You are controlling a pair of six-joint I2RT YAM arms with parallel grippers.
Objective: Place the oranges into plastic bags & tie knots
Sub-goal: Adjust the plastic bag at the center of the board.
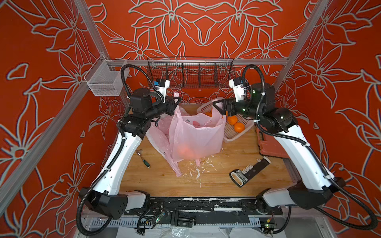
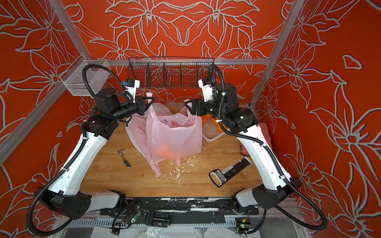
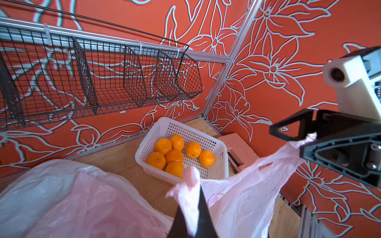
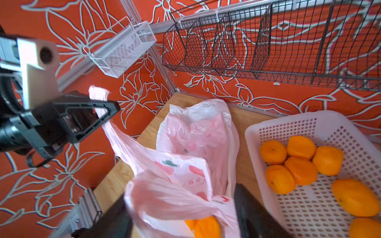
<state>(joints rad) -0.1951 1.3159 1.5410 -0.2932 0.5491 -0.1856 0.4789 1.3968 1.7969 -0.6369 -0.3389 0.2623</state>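
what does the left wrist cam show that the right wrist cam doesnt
Only the left wrist view: the right gripper from outside, jaws open around one handle of the pink bag, and a reddish case beside the plastic basket. Only the right wrist view: the left gripper from outside, shut on the other handle, a white mesh bin on the frame, and bagged oranges. Both: the pink bag, the plastic basket holding loose oranges, the black wire rack.

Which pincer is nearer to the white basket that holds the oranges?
Right. The right pincer hangs by the basket; the left pincer is on the far side of the pink bag.
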